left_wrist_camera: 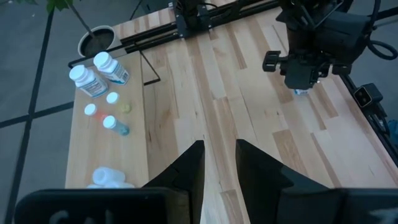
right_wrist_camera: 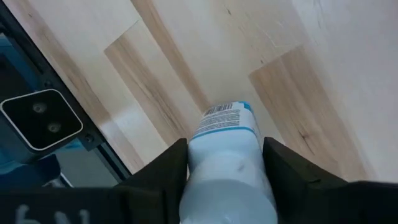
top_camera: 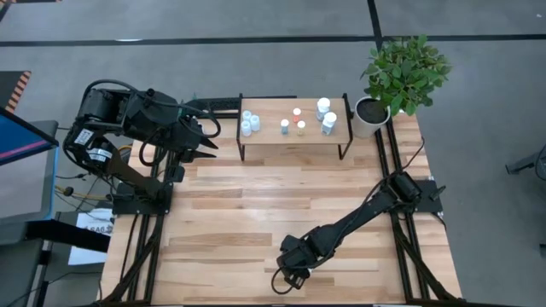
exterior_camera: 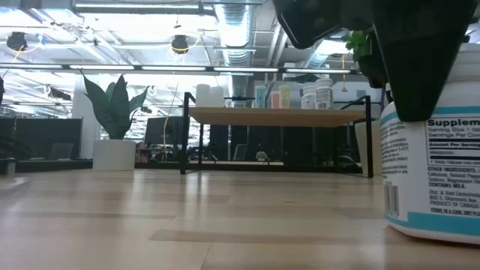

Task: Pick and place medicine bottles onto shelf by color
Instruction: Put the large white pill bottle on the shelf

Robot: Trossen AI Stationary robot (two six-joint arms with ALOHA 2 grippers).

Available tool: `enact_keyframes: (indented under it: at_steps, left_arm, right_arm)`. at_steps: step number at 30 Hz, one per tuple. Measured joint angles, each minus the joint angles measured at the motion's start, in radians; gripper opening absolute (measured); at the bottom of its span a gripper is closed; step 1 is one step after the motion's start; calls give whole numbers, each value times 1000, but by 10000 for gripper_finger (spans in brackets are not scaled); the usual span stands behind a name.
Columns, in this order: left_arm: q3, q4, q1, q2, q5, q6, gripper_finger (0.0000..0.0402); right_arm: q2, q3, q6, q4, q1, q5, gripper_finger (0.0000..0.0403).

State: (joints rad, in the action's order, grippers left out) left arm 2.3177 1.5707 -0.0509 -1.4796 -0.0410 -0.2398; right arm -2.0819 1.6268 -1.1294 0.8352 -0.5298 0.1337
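Observation:
My right gripper (top_camera: 290,271) is near the table's front edge, shut on a white bottle with a blue-banded label (right_wrist_camera: 227,140). The bottle also shows in the low view (exterior_camera: 435,172). The shelf (top_camera: 294,136) stands at the far edge. On its left end are small white bottles (top_camera: 246,124), in the middle are small bottles with white caps and coloured bodies (top_camera: 292,124), and on its right end are two larger white bottles (top_camera: 326,115). My left gripper (left_wrist_camera: 219,168) is open and empty, raised above the table just left of the shelf. My right gripper pinches the bottle between its two fingers (right_wrist_camera: 168,168), one on each side of its upper body (right_wrist_camera: 205,155). The fingers come from above, pointing down. The bottle stands upright, and its base (exterior_camera: 427,229) looks to be on the table.
A potted green plant (top_camera: 401,77) stands at the far right corner beside the shelf. Black rails (top_camera: 401,247) run along the table's left and right sides. Bare wood lies between the shelf and my right gripper.

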Motion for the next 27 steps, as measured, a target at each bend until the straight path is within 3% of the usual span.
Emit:
enact_keyframes:
  at_steps: [7,14,21,27]
  left_arm:
    - [0,0,0,0,0,0,78]
    - [0,0,0,0,0,0,78]
    - [0,0,0,0,0,0,78]
    - [0,0,0,0,0,0,78]
  right_arm:
    - [22,2,-22,24,25,5,176]
    - [122,125,70,310,117,-6,172]
    - [250,243,237,600,275,-134,178]
    - [352,267,325,682,467,-257,177]
